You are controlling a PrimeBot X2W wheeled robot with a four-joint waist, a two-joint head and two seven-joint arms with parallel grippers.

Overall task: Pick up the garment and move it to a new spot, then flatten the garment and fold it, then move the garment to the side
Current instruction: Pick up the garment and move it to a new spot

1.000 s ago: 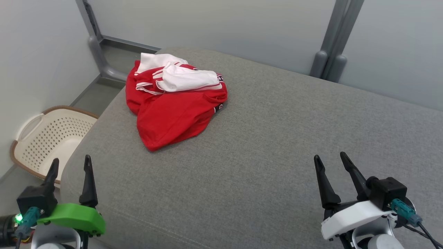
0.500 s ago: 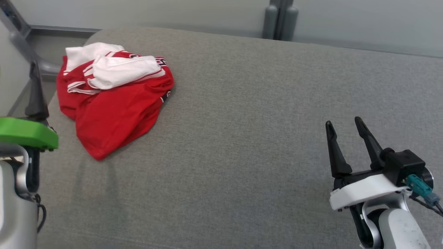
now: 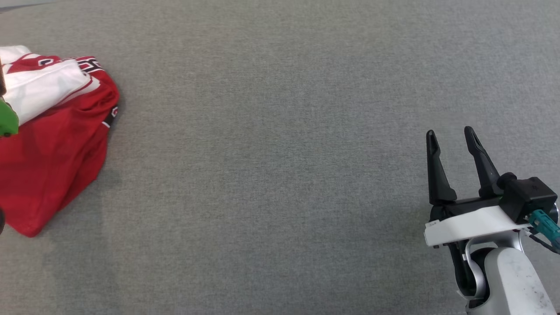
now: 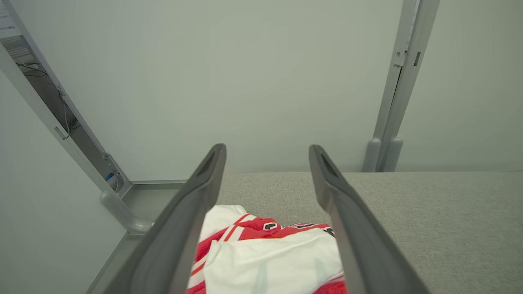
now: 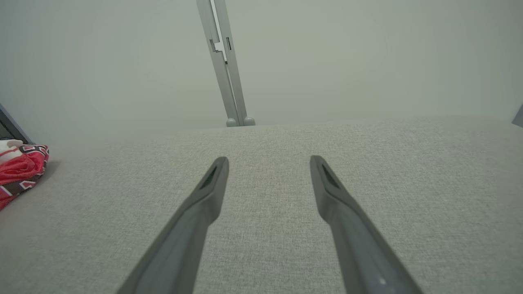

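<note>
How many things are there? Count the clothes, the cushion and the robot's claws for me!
Red and white jersey: 1
Grey cushion: 1
Claws: 2, the left claw and the right claw, both open
Total: 4

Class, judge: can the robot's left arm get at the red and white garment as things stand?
Probably yes. The open left tool hangs over the garment, which shows right beneath it in the left wrist view, and nothing lies between them.
</note>
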